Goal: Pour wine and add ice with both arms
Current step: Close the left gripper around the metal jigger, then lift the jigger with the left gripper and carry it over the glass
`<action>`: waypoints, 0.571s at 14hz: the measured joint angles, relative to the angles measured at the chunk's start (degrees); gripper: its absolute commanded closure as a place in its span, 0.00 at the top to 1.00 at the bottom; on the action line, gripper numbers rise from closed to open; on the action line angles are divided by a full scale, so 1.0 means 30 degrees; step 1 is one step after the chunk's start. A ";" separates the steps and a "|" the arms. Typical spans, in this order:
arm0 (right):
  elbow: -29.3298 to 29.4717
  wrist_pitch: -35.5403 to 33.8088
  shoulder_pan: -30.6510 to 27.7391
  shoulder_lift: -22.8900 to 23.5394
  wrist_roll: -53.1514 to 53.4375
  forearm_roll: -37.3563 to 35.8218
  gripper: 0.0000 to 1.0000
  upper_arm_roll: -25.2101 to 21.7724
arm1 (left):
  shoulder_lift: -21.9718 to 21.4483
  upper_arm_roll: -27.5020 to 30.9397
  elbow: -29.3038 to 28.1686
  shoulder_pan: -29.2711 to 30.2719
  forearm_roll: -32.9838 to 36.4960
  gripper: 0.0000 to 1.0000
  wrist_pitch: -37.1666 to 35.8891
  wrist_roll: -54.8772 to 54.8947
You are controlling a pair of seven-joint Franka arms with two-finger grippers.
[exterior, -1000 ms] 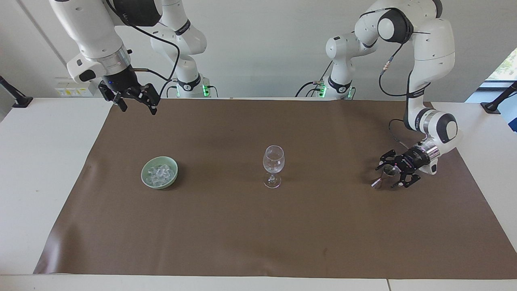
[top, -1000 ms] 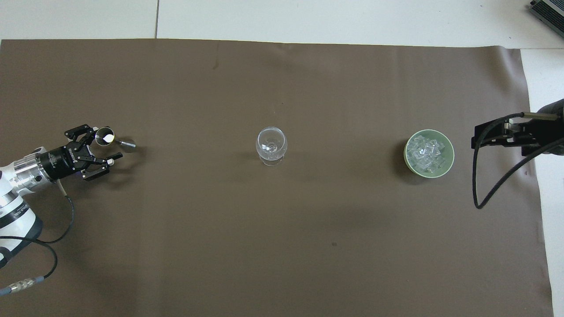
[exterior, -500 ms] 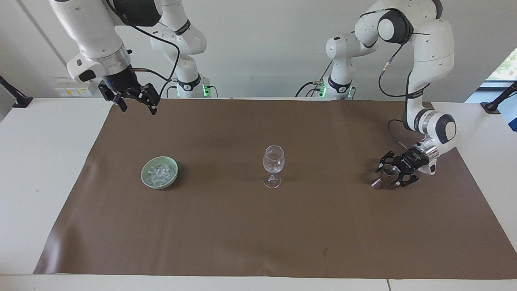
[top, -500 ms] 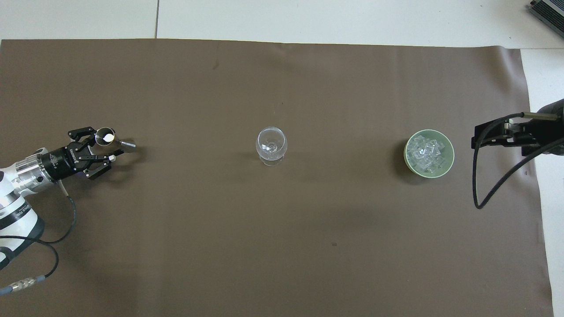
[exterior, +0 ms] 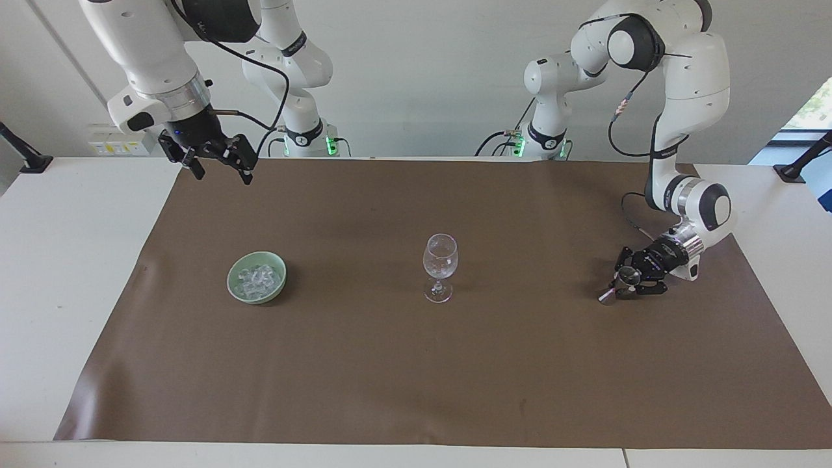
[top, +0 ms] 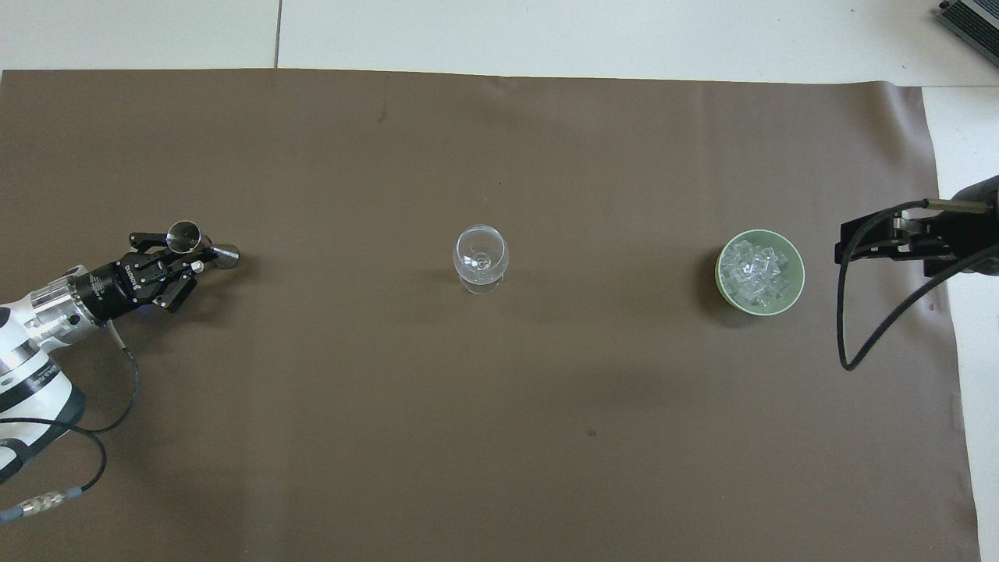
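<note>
- Facing view: the left gripper [exterior: 625, 281] has its jaws clamped on a small metal measuring cup [exterior: 617, 285], low over the tabletop's left-arm end. The wine glass [exterior: 440, 266] stands mid-tabletop, sideways from it.
- Overhead view: the right gripper [top: 866, 238], jaws wide, waits beside the bowl [top: 796, 293] of ice [top: 753, 269].

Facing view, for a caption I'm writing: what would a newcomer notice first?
Probably the wine glass, standing alone mid-cloth. Next the green bowl of ice toward the right arm's end, with the right gripper hanging open, high above the cloth's edge. At the other end, the left gripper is shut on a small steel jigger.
</note>
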 measured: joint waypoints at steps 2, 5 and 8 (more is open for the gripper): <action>0.0000 0.0000 0.0000 0.0000 0.0000 0.0000 1.00 0.0000 | 0.0000 0.0006 -0.0004 0.0000 -0.0076 0.00 -0.0001 0.0000; 0.0000 0.0000 0.0000 0.0000 0.0000 0.0000 1.00 0.0000 | -0.0002 0.0110 0.0055 0.0061 -0.0180 0.00 -0.0175 0.0058; 0.0000 0.0000 0.0000 0.0000 0.0000 0.0000 1.00 0.0000 | -0.0025 0.0240 0.0285 0.0301 -0.0188 0.00 -0.0800 0.0736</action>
